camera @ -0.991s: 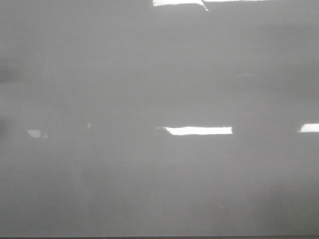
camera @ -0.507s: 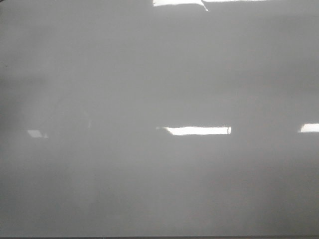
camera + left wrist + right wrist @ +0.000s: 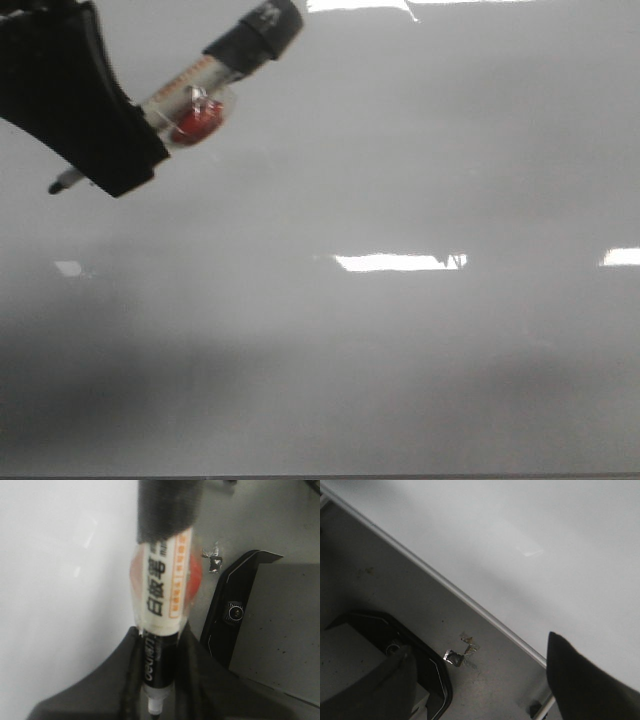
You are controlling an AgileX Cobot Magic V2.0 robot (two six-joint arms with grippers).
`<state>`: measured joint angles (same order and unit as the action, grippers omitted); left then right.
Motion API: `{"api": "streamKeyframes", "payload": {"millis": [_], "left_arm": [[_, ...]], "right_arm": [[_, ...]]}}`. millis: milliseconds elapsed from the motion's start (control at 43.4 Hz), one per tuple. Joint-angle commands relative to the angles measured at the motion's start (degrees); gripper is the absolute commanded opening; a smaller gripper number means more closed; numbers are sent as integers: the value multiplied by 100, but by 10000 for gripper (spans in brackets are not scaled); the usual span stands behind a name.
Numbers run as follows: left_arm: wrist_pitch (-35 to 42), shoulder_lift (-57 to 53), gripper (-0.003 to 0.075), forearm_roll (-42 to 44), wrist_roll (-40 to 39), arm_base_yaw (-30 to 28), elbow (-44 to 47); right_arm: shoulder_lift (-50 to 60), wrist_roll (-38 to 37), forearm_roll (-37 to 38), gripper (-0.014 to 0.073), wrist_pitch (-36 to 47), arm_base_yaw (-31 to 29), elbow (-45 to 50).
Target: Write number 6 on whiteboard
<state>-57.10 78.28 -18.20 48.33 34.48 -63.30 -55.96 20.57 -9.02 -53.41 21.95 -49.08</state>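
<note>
The whiteboard (image 3: 400,350) fills the front view, glossy grey-white with bright light glares. No number 6 shows on it. My left gripper (image 3: 118,150) is at the upper left, shut on a whiteboard marker (image 3: 215,68). The marker lies slanted, its black end up to the right and its tip (image 3: 55,186) down to the left. In the left wrist view the marker (image 3: 162,585) runs between the fingers (image 3: 115,675), tip down, with the board (image 3: 55,580) beside it. My right gripper (image 3: 476,647) is open and empty over the table beside the board's edge (image 3: 470,602).
A black camera stand (image 3: 235,612) rests on the grey table beside the board; it also shows in the right wrist view (image 3: 420,650). A crumpled foil scrap (image 3: 455,657) lies on the table near it. A thin dark edge (image 3: 320,477) runs along the board's near side.
My left gripper with the marker has come into the front view at the upper left; before, only the bare board showed. A shadow now lies over the board's lower left.
</note>
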Motion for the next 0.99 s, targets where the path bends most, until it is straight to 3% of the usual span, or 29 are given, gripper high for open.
{"api": "streamKeyframes", "payload": {"millis": [0,369,599,968], "left_arm": [[304,-42,-13,-158,99,399,-196],[523,3,-13,-114,105,1409,-196],[620,3,-13,-104,105,1549,-196],[620,3,-13,-23,105,1549,-196]], "right_arm": [[-88,607,-334,561,88,339,-241],[-503,2828,-1678,561,256,1364,-689],[-759,3133,-1934,550,469,1768,-691],[-778,3133,-2135,289,714,1801,-740]]}}
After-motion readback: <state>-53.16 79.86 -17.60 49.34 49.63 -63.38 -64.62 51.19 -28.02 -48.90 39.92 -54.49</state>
